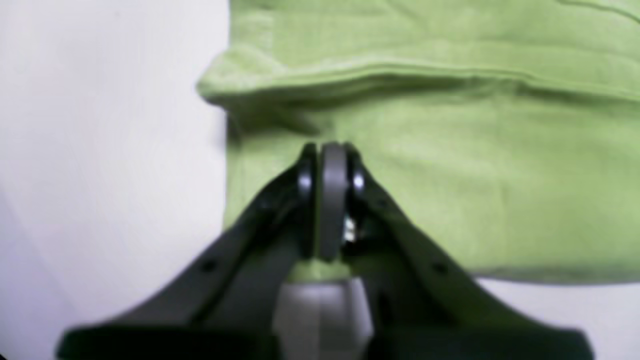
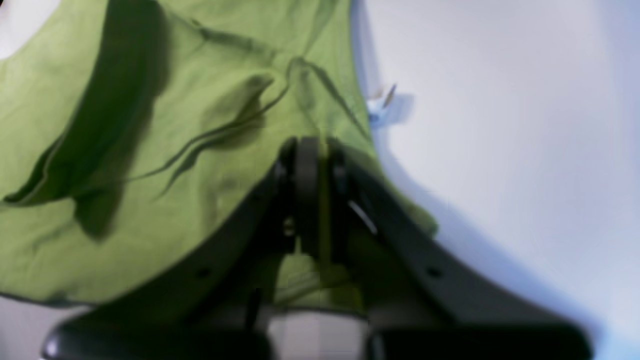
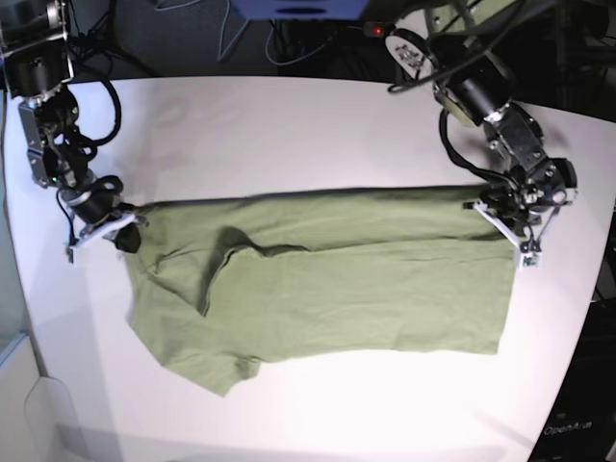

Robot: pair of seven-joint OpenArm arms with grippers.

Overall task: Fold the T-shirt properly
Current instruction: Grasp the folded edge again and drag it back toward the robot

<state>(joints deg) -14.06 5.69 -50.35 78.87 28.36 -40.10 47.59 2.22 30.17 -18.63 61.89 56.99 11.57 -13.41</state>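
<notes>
Table: white table (image 3: 289, 125) bears the T-shirt (image 3: 337, 279) spread across its middle; no box, bin or tray shows on it.
T-shirt: olive-green, lying mostly flat, its long top edge running from 9 to 3 o'clock in the base view; a dark crease sits left of centre, and a sleeve pokes out toward 7 o'clock.
Fold: in the left wrist view a doubled hem (image 1: 400, 75) crosses the cloth at 12 o'clock of the gripper.
Left gripper (image 1: 331, 150): jaws pressed together over the cloth near its edge (whether fabric is pinched between them, I cannot tell).
Right gripper (image 2: 310, 145): jaws drawn together on the T-shirt's edge, with cloth bunched and creased around the tips.
Tag: a small white tag (image 2: 382, 105) sticks out past the cloth at 1 o'clock of the right gripper.
</notes>
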